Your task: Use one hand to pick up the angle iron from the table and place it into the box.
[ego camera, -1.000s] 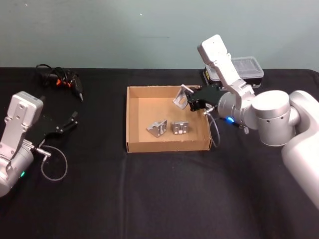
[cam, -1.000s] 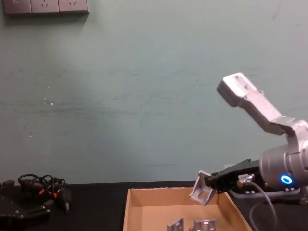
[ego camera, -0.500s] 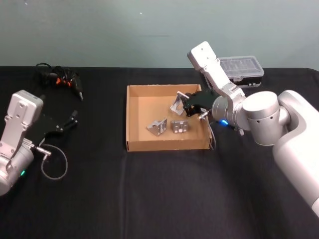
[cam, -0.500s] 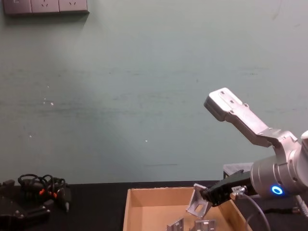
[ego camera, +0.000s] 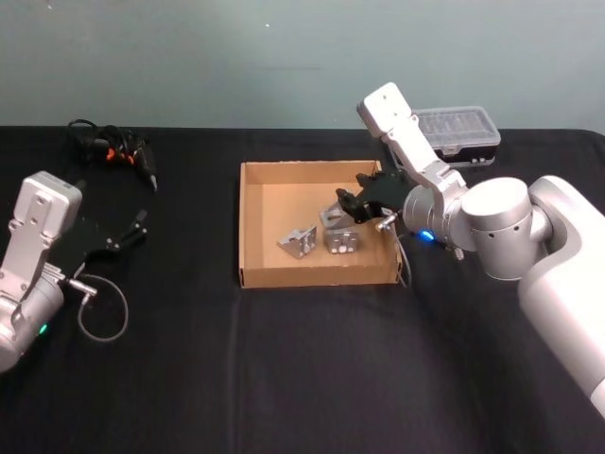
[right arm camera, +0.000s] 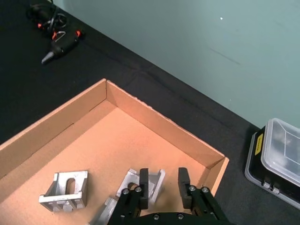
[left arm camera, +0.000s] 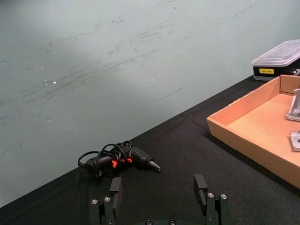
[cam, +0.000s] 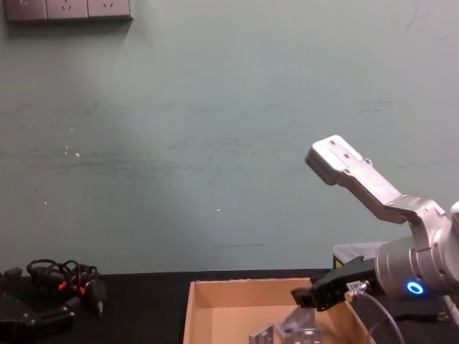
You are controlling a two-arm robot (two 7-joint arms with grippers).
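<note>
The tan box (ego camera: 242,227) lies on the black table (ego camera: 284,369) in the middle. My right gripper (ego camera: 352,201) hovers just over the box's far right part, open, and in the right wrist view (right arm camera: 163,185) its fingers stand apart. A silver angle iron (ego camera: 332,218) lies under it on the box floor (right arm camera: 154,179), leaning against a second one (ego camera: 342,242). A third angle iron (ego camera: 299,241) lies to their left (right arm camera: 65,192). My left gripper (ego camera: 132,232) hovers open above the table at the far left (left arm camera: 158,187).
A black plastic case with a clear lid (ego camera: 460,132) stands behind the right arm, close to the box's far right corner (right arm camera: 281,157). A bundle of black cables with orange bits (ego camera: 113,151) lies at the back left (left arm camera: 117,159).
The right gripper came down into the box with the angle iron and let it go. The iron now rests on the box floor. The left arm has not moved.
</note>
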